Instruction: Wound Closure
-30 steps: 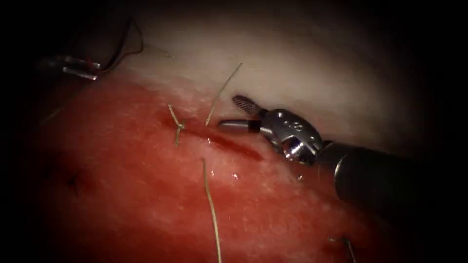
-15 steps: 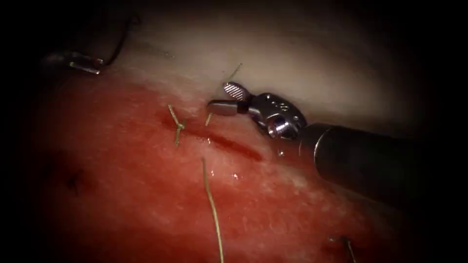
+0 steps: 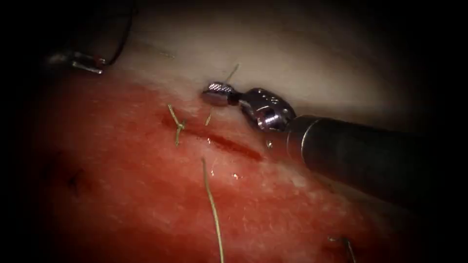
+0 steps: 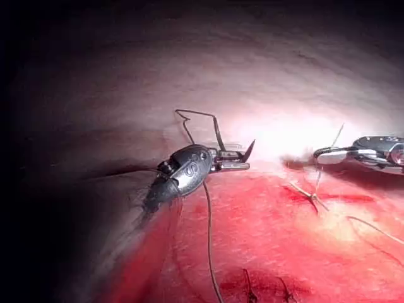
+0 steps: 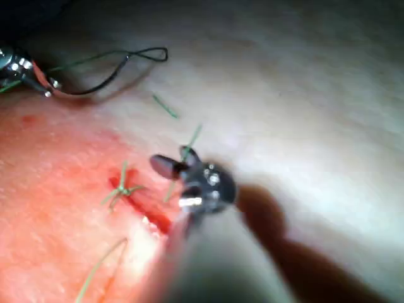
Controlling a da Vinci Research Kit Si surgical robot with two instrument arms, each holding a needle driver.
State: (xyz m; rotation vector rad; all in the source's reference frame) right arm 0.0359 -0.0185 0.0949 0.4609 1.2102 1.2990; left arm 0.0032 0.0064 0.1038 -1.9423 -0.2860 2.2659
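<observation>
Moving up from the cut (image 3: pixel 229 142), the right tool (image 3: pixel 217 93) closes its fingers on the thread end (image 3: pixel 231 73) there. The left tool (image 3: pixel 80 64), far left of the cut, grips the needle (image 4: pixel 216 130), out of the tissue (image 3: pixel 146 195). Pulling gently seems wise.

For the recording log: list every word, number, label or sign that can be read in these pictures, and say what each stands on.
A letter can be read.
Left tool: a letter "S" on its dark wrist housing.
Right tool: round dots on its metal wrist look like pins or holes, not writing.
Tissue, thread: no print, label or sign.
</observation>
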